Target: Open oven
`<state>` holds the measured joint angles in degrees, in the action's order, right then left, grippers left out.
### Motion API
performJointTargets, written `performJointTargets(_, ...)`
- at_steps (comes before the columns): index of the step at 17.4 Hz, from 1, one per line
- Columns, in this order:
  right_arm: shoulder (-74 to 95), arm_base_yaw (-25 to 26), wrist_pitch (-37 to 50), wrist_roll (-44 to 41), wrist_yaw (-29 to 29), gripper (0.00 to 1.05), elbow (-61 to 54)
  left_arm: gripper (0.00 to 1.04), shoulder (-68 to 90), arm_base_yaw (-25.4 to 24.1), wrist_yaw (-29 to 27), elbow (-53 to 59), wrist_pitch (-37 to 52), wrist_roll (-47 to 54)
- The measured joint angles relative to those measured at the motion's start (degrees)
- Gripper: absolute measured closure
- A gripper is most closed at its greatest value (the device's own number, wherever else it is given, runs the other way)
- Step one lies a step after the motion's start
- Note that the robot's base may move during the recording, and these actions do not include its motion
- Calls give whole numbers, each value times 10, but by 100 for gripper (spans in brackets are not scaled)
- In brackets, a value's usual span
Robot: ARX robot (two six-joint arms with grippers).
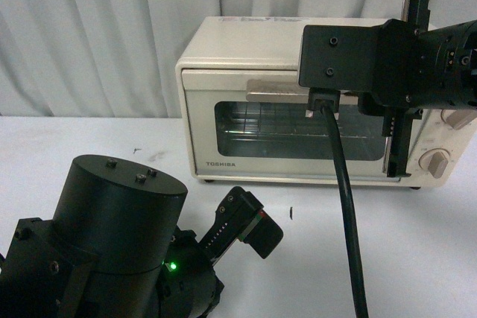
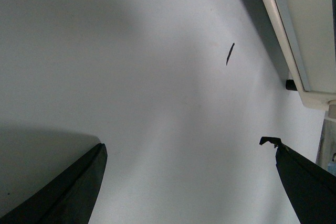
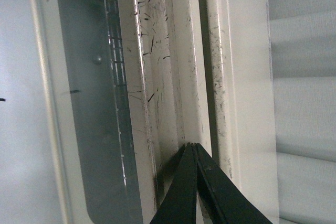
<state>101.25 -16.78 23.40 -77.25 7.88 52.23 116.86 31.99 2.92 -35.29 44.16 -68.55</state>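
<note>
The cream TOSHIBA oven point(image 1: 223, 72) stands at the back right of the white table, its glass door point(image 1: 261, 128) upright and shut. Its beige bar handle point(image 1: 272, 87) is partly hidden by my right arm point(image 1: 373, 57), which hangs in front of it. In the right wrist view my right gripper point(image 3: 192, 144) is shut and empty, its tips touching the scratched handle point(image 3: 178, 77) beside the glass window point(image 3: 89, 103). My left gripper point(image 1: 250, 229) is open and empty, low over the table point(image 2: 157, 103), away from the oven's lower edge point(image 2: 304, 24).
Two beige knobs point(image 1: 434, 163) sit on the oven's right side, behind my right arm. A black cable point(image 1: 346, 221) hangs down from the right wrist in front of the oven. A small dark mark point(image 2: 230, 53) lies on the table. A grey curtain point(image 1: 89, 35) hangs behind.
</note>
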Motion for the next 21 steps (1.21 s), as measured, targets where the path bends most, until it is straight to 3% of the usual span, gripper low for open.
performJointTargets(6,-38,18,-72,72,50,103,-21,7,0,0,0,0,0,0)
performJointTargets(13,-91,18,-216,163,118,103,-40,7,0,0,0,0,0,0)
performJointTargets(21,-178,12,-257,179,149,103,-40,7,0,-1,0,1,0,4)
